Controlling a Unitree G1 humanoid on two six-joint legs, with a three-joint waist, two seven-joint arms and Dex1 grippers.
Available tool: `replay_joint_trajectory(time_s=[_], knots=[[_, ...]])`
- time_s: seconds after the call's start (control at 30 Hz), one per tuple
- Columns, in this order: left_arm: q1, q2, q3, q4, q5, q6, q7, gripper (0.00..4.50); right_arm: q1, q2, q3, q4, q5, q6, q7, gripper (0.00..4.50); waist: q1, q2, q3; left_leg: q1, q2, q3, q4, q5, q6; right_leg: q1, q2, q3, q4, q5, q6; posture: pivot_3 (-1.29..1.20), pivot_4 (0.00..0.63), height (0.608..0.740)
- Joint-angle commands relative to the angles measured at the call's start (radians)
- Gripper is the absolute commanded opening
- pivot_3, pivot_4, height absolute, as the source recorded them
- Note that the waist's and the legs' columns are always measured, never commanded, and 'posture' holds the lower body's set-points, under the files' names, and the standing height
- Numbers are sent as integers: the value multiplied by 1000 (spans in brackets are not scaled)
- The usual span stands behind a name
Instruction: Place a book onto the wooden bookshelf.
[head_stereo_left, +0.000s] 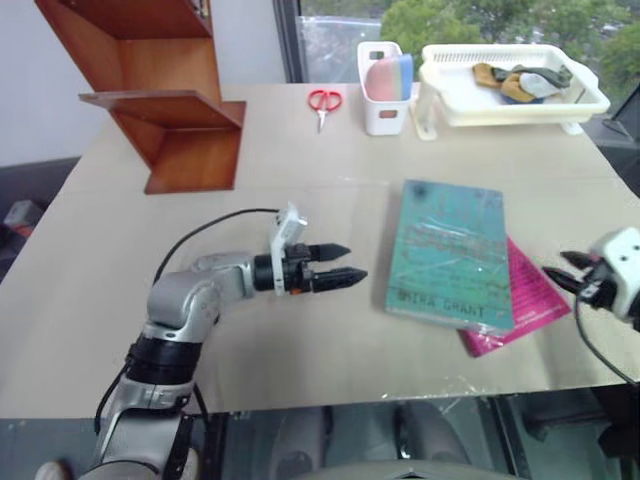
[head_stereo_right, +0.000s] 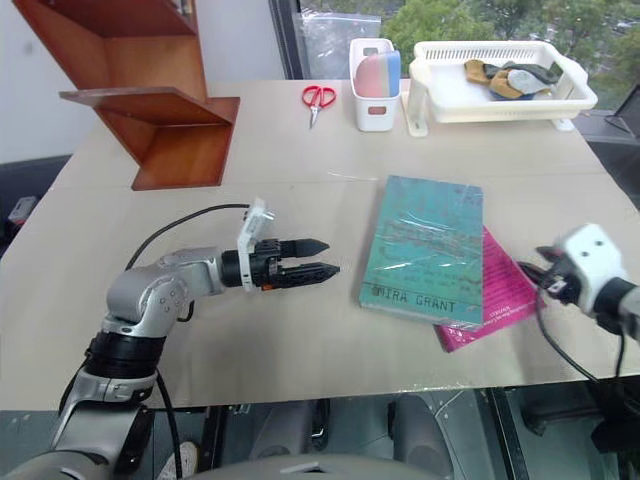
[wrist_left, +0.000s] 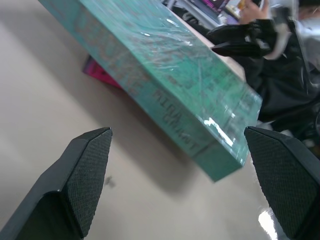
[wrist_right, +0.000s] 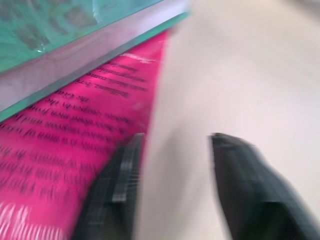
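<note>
The book (head_stereo_left: 450, 254), thick and teal-green under glossy wrap, lies flat on the tabletop (head_stereo_left: 300, 180) a little right of centre, its dark title text along the near edge. It rests partly on a thinner pink book (head_stereo_left: 528, 300), whose corner sticks out from under it toward 4 o'clock. Neither gripper touches the teal book.

The left gripper (head_stereo_left: 340, 265) hovers low over the tabletop at about 9 o'clock from the book, its two black fingers pointing across at the book's left edge. Its jaws stand wide open with nothing between them; in the left wrist view the two textured pads (wrist_left: 90, 175) frame the book's near corner, with bare tabletop in the gap. The right gripper (head_stereo_right: 550, 270) sits at roughly 3 o'clock from the book, just beside the pink book's outer edge. Its jaws are parted and empty, as the right wrist view shows, one finger (wrist_right: 117, 192) over the pink cover and the other over the tabletop.

The wooden bookshelf (head_stereo_left: 160, 90) stands at the far left of the tabletop, about 10 o'clock from the book and well apart from it. At 12 o'clock, along the far edge, are red scissors (head_stereo_left: 323, 101), a small white bin (head_stereo_left: 385, 110) and a white tray (head_stereo_left: 510, 100) holding a few small things.
</note>
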Motion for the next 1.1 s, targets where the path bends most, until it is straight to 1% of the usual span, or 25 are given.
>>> replay_joint_trajectory(time_s=[0.03,0.07,0.13,0.17,0.23,0.3,0.43,0.53,0.57,0.73,1.1], knots=[[-97,-31,10,117,-24,72,6,4500,158,52,-232,-319,289,110,62,4225,-2,0,0,0,0,-1,0,0,0,1,1,0,0,0,0,0,150,740],[-118,-41,9,148,-26,86,2,4500,198,66,-258,-381,355,136,55,4431,-5,0,0,0,0,-1,0,0,0,1,1,-1,0,0,0,0,150,740],[-152,-57,8,201,-23,101,-4,4500,256,83,-287,-470,445,160,26,4431,-17,-2,0,0,0,-2,0,0,0,1,1,-1,0,0,0,0,150,740],[-175,-67,5,237,-21,117,-6,4500,268,97,-284,-515,460,154,-7,4431,-19,-3,0,1,1,-1,0,0,0,1,1,1,-1,0,0,0,150,740],[-217,-89,0,302,-16,148,-9,4500,297,119,-266,-591,461,140,-62,4431,-16,-6,1,1,0,0,1,0,0,1,0,2,-1,0,0,0,150,740],[-260,-122,-5,384,-6,192,8,4500,340,118,-212,-624,412,87,-102,4431,-12,-6,1,1,0,0,1,0,0,1,-1,1,-1,0,0,0,150,740],[-325,-179,19,505,-10,259,25,4500,373,96,-144,-630,373,-7,-172,4431,-8,-8,1,-2,-1,-1,1,0,0,0,-1,0,-3,0,-1,0,150,740],[-368,-218,29,585,-5,279,29,4500,390,71,-106,-630,376,-46,-212,4431,-8,-8,2,-4,-1,-2,1,0,0,-1,-2,-1,-4,0,0,0,150,740],[-379,-228,23,608,4,272,25,4500,395,64,-97,-630,378,-58,-226,4431,-8,-8,2,-7,-2,-6,1,0,0,-2,-1,-4,-5,0,0,0,150,740],[-431,-266,16,715,38,235,-3,4500,434,23,-60,-630,375,-129,-268,4431,-7,-8,2,-12,-2,-12,1,0,0,-2,-1,-10,-8,0,0,0,150,740],[-555,-313,-9,941,148,154,-157,4500,485,-47,3,-630,369,-266,-298,4431,-5,-8,2,-14,-3,-15,1,0,0,-1,-2,-13,-11,0,0,0,150,740]])
